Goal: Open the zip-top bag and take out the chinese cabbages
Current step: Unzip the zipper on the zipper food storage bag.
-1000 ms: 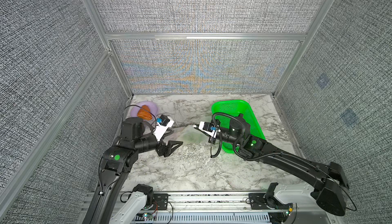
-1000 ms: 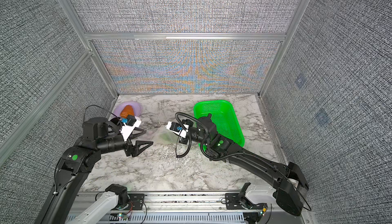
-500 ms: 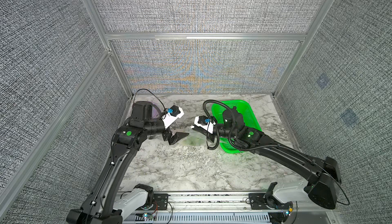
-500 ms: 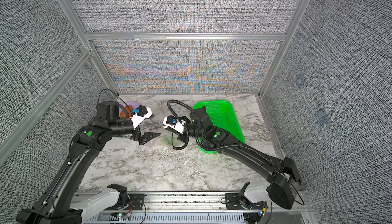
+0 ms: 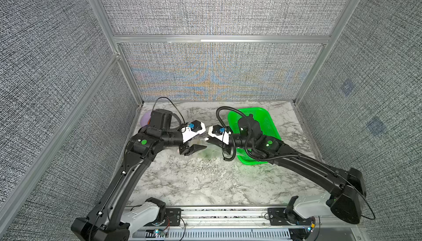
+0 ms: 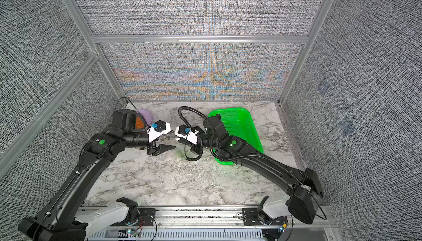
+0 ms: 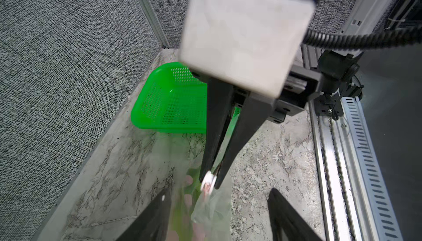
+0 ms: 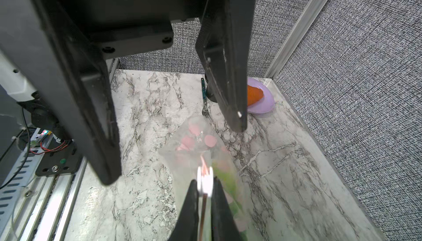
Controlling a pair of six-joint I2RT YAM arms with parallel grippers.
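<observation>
The right pincer (image 7: 208,181) is closed on the bag (image 8: 196,141), pinching a pale white-and-pink bit of its edge between the fingertips. Both wrist views show this grip. The bag is clear plastic with pink blobs. It trails from the grip down toward the desk (image 5: 205,182), just beside the basket (image 5: 262,119), off the basket's side that faces the left arm. Whether all of the bag rests on the desk cannot be told.

The cabbage (image 8: 226,176) is inside the bag, seen only as a blurred green mass through the plastic, close under the pinched edge.

The left pincer (image 8: 173,153) is open, with its two black fingers wide apart, one on each side of the bag. Whether they touch the plastic cannot be told. In both top views the two pincers face each other tip to tip beside the basket, and the right arm reaches over the basket's near corner.

Well apart from the basket, beyond the left pincer, a lilac plate (image 8: 267,105) carries an orange pastry (image 8: 254,95). A fork (image 8: 204,100) lies on the desk near the plate, on its side toward the robot's base.
</observation>
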